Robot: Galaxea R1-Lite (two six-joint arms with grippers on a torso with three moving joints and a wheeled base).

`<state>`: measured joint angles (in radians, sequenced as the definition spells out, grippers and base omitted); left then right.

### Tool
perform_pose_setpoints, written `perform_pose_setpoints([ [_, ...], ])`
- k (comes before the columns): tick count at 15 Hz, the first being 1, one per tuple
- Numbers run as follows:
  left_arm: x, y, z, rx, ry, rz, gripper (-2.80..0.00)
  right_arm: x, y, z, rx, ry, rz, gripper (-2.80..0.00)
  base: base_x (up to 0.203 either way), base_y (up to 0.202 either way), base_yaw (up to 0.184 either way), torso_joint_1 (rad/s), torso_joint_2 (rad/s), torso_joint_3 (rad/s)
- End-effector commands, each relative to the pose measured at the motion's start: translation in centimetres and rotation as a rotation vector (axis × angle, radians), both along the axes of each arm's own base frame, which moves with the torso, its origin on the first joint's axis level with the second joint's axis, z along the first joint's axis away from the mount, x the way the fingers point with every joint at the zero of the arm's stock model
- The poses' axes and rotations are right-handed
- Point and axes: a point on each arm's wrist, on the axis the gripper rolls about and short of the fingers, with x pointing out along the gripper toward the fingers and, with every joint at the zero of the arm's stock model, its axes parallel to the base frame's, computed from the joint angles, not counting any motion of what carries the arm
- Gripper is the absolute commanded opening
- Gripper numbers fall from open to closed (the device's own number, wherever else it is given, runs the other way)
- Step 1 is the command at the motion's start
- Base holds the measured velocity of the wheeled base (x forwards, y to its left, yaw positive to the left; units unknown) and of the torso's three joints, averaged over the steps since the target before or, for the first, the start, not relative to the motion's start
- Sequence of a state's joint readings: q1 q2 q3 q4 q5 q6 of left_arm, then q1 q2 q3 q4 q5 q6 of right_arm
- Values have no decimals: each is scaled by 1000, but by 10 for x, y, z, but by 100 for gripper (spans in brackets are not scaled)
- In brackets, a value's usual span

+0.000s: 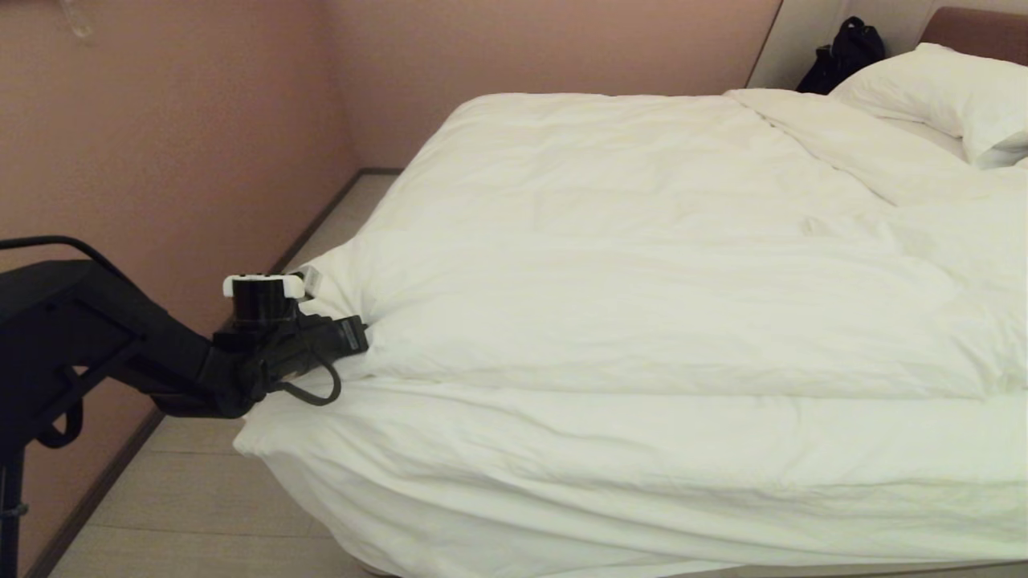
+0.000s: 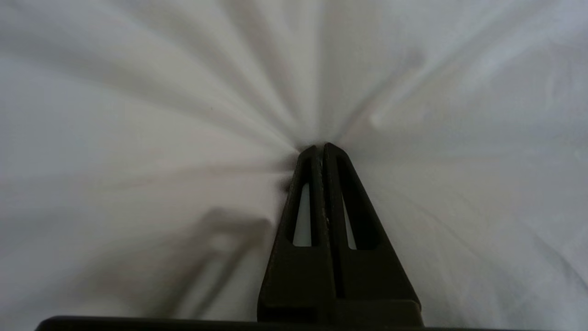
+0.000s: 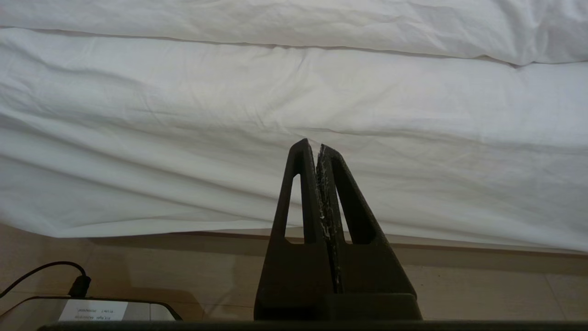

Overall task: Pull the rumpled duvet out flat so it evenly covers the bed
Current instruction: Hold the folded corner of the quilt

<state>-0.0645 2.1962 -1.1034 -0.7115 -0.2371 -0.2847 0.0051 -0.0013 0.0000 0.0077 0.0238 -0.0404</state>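
The puffy white duvet [image 1: 642, 265] lies over the bed [image 1: 562, 498], its near edge set back from the bed's side, leaving a strip of lower white linen showing. My left gripper [image 1: 357, 335] is shut on the duvet's near left corner, and cloth folds fan out from its closed tips [image 2: 320, 148]. The duvet [image 2: 183, 115] fills the left wrist view. My right gripper [image 3: 317, 146] is shut with nothing in it, low beside the bed, facing the hanging white linen [image 3: 275, 138]. It does not show in the head view.
A pink wall [image 1: 161, 144] runs close along the bed's left, leaving a narrow strip of pale floor [image 1: 193, 498]. Pillows [image 1: 948, 96] and a dark bag [image 1: 843, 52] sit at the head end. A device with a cable [image 3: 78, 308] lies on the floor near the right gripper.
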Motion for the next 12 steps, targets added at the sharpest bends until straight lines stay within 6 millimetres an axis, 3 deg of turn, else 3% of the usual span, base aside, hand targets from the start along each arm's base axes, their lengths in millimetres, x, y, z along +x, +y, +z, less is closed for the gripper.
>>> perform_pose_setpoints([
  [1, 1, -1, -4, -2, 7, -3, -280, 0, 0, 0, -1, 1, 2, -280, 0, 0, 0, 0, 0, 0],
  [12, -6, 0, 13, -5, -20, 1, -280, 0, 0, 0, -1, 1, 2, -280, 0, 0, 0, 0, 0, 0],
])
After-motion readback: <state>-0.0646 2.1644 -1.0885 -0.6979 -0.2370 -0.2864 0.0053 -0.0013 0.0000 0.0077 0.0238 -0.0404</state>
